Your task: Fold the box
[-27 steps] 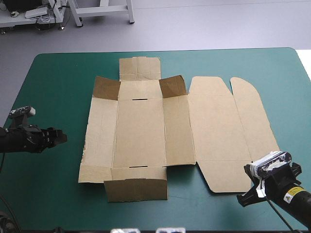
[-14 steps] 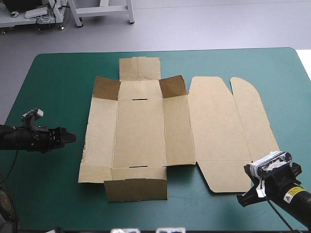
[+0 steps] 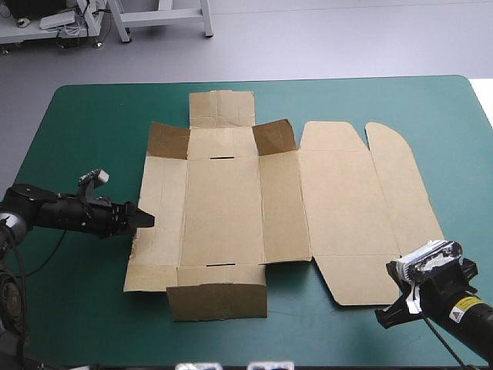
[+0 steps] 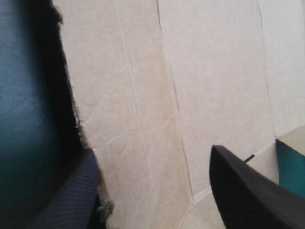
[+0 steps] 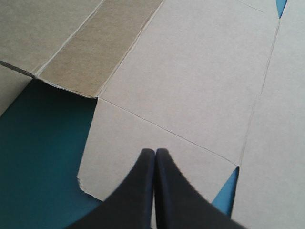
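Hardly started on the box [image 3: 231, 216]. Spread out nearly flat on the teal-green desk [image 3: 77, 123], ahead of the left hand [image 3: 145, 220] and ahead of the right hand [image 3: 383, 318] too. Only a little done, by the look of it: two small corner flaps [image 3: 169, 139] tipped up at the end far from both hands, and a short end flap [image 3: 217, 302] lifted a bit at the near end. Lots left to do: lifting the long walls, tucking them in, making a tray.

Reaching in low and slanting down with the left hand, right at the box's left edge. Opened wide, with one black finger beside the edge over the desk and the other over the brown board. Hard to tell whether touching the board or not. Parked well above the desk by the box's near right corner with the right hand, pinched shut to a point, holding nothing, with a rounded flap [image 5: 124, 143] just ahead and under.
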`<control>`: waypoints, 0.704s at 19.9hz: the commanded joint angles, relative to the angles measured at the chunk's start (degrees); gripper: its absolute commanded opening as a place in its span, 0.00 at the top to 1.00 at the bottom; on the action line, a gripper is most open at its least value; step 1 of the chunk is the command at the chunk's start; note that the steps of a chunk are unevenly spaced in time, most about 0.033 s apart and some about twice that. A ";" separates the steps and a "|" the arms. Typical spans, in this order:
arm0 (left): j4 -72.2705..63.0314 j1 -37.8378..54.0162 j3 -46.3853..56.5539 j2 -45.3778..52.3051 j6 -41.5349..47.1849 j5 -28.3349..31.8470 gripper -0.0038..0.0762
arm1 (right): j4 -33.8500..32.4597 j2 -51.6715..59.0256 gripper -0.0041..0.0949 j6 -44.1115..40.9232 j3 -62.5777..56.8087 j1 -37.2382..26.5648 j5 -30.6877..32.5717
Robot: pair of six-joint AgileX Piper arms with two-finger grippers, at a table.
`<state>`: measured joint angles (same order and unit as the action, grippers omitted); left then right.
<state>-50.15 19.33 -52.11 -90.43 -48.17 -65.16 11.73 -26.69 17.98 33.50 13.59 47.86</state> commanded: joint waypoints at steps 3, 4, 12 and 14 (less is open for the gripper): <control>-1.35 -2.93 -0.88 -2.79 1.50 -1.95 0.35 | 2.21 -0.70 0.98 0.21 1.87 -0.07 -3.35; -1.35 -3.69 -0.88 -3.85 1.50 -2.58 0.35 | 2.40 -0.70 0.98 0.21 1.87 -0.07 -3.35; 1.65 -4.22 -0.88 -4.50 1.50 -2.38 0.35 | 2.40 -0.70 0.98 0.21 1.87 -0.07 -3.26; 0.27 -4.22 -0.88 -4.50 0.86 -2.64 0.35 | 2.40 -0.70 0.98 0.21 1.87 -0.07 -3.26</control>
<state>-48.91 15.69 -52.38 -96.05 -47.13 -65.73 13.02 -26.69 17.98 33.50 13.59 47.86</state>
